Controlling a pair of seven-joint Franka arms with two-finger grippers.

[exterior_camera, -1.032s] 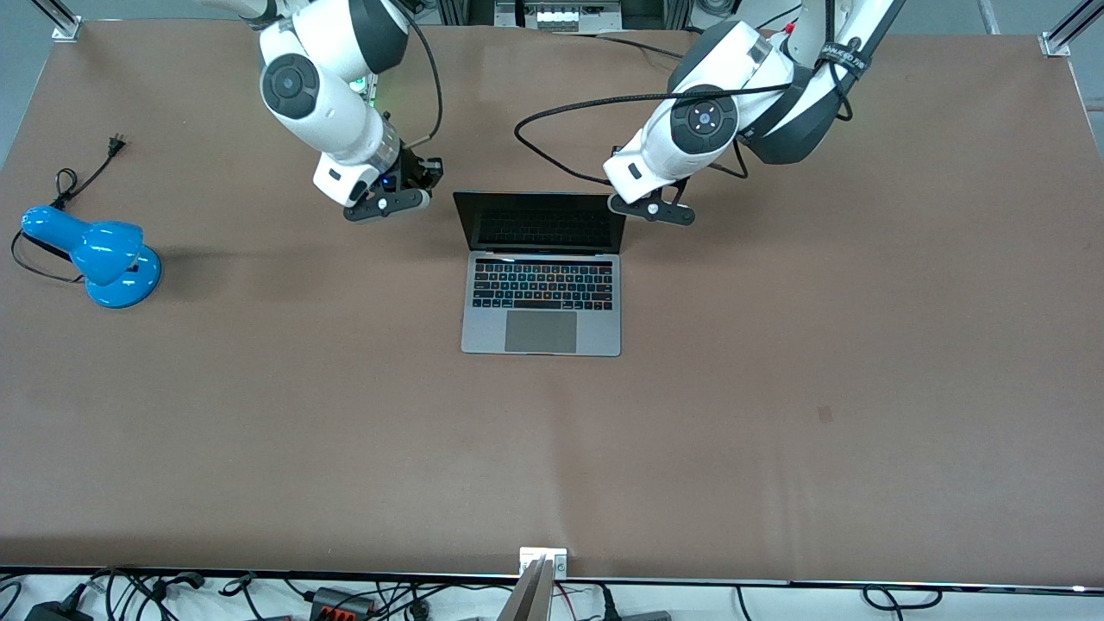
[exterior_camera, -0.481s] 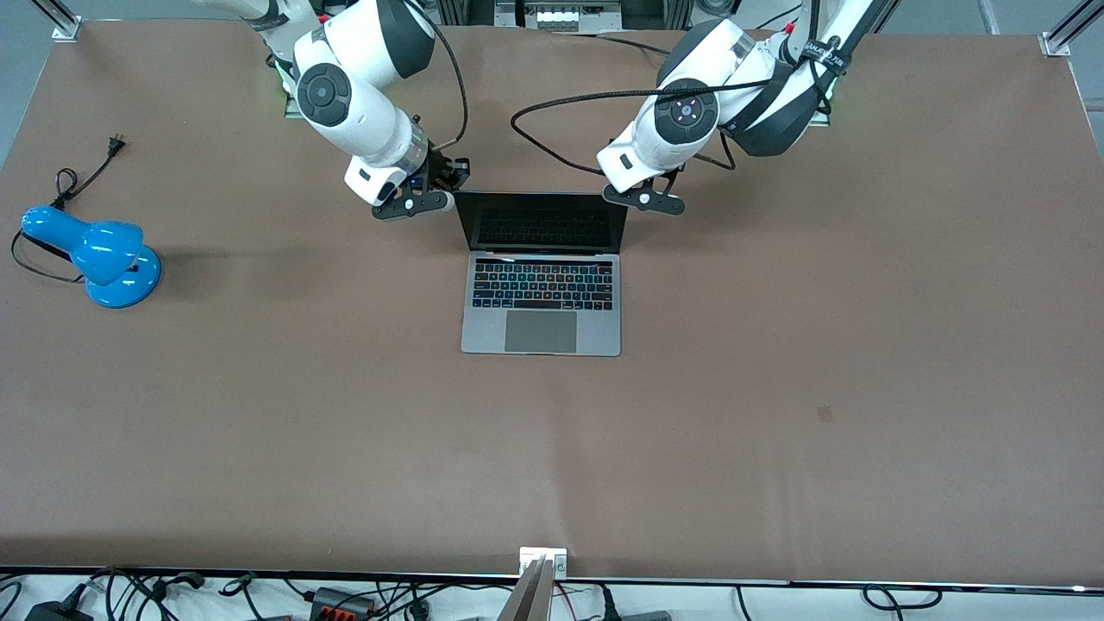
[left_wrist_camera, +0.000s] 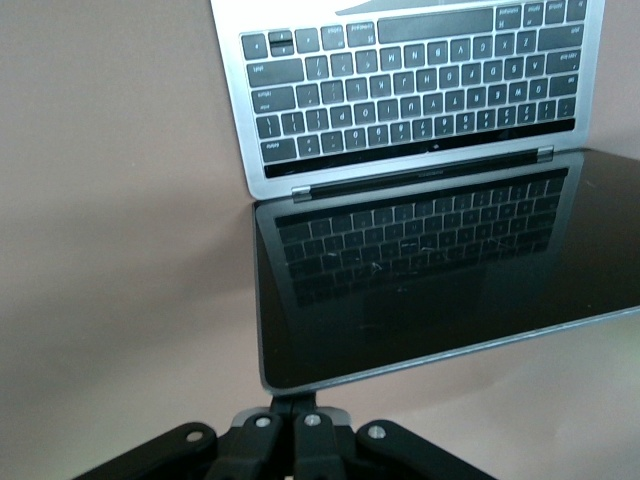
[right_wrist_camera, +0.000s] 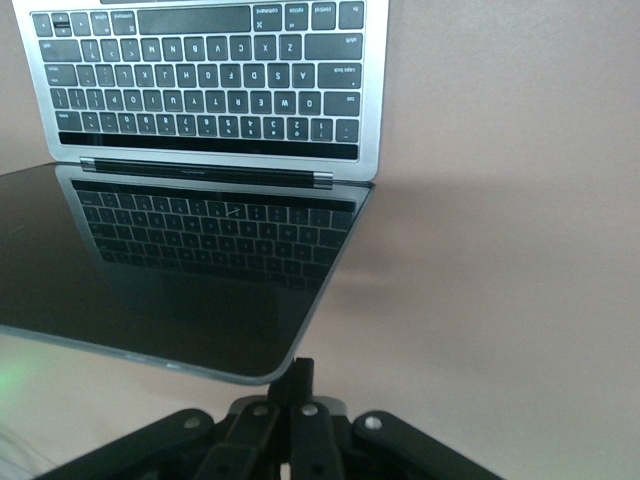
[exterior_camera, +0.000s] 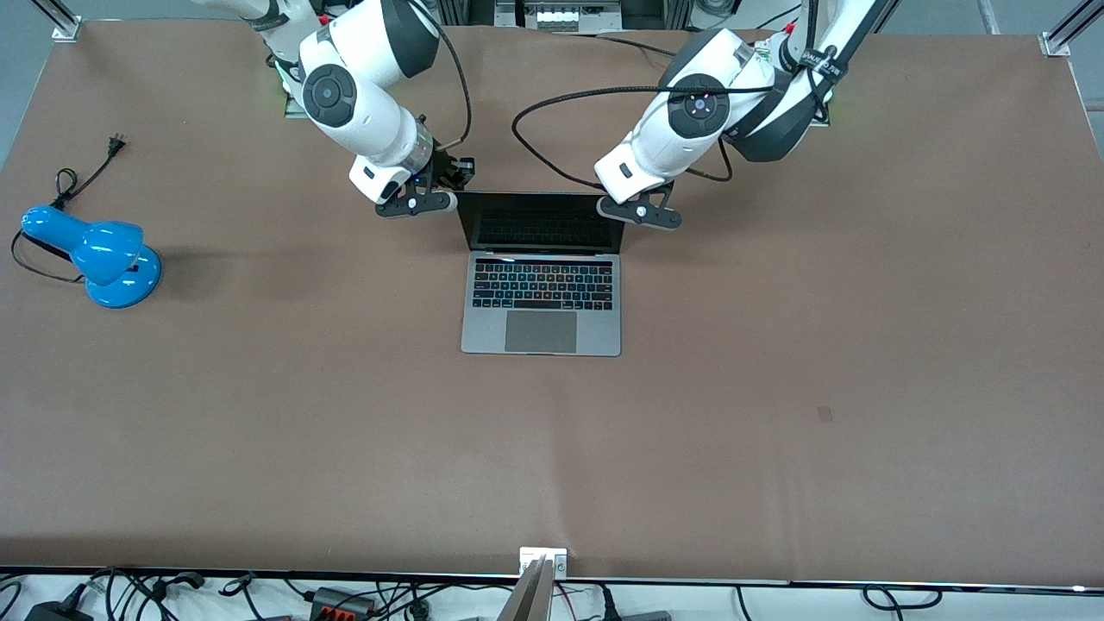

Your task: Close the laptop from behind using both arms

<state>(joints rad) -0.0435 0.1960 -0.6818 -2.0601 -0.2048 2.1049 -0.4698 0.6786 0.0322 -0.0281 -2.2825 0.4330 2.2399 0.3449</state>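
Observation:
The space-grey laptop lies open in the middle of the table, its dark screen tilted back toward the robots' bases. My right gripper is shut and empty at the lid's top corner toward the right arm's end. In the right wrist view the shut fingers meet that corner of the screen. My left gripper is shut and empty at the lid's top corner toward the left arm's end. In the left wrist view the lid's edge partly hides its fingers.
A blue desk lamp with a loose black cord stands toward the right arm's end of the table. A black cable loops from the left arm over the table between the arms' bases and the laptop.
My right gripper has moved slightly by the lid's corner. My left gripper has shifted slightly at the other corner. The lid's angle looks the same.

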